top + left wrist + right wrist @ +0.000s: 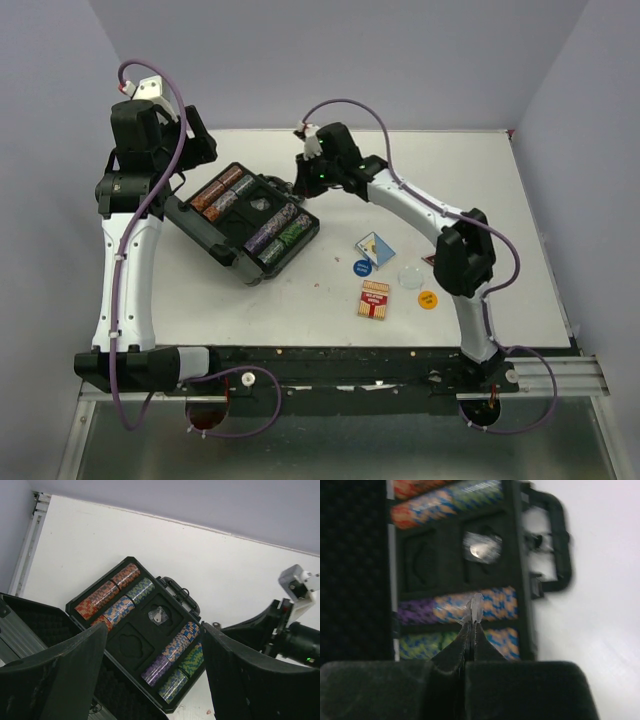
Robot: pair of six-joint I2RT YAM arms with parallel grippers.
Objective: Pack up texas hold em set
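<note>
Only the top view shows the red deck (375,299) outside the case (205,232).

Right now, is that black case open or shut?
Open. The case has its lid lying folded back beside it, and the chip rows sit exposed.

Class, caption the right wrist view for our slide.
Right gripper, shut on a thin clear button, hovers over multicoloured poker chip rows in the open black rectangular plastic case.

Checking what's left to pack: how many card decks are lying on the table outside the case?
2: the blue deck right of the case, the red deck nearer the bases. The right arm could hide another.
</note>
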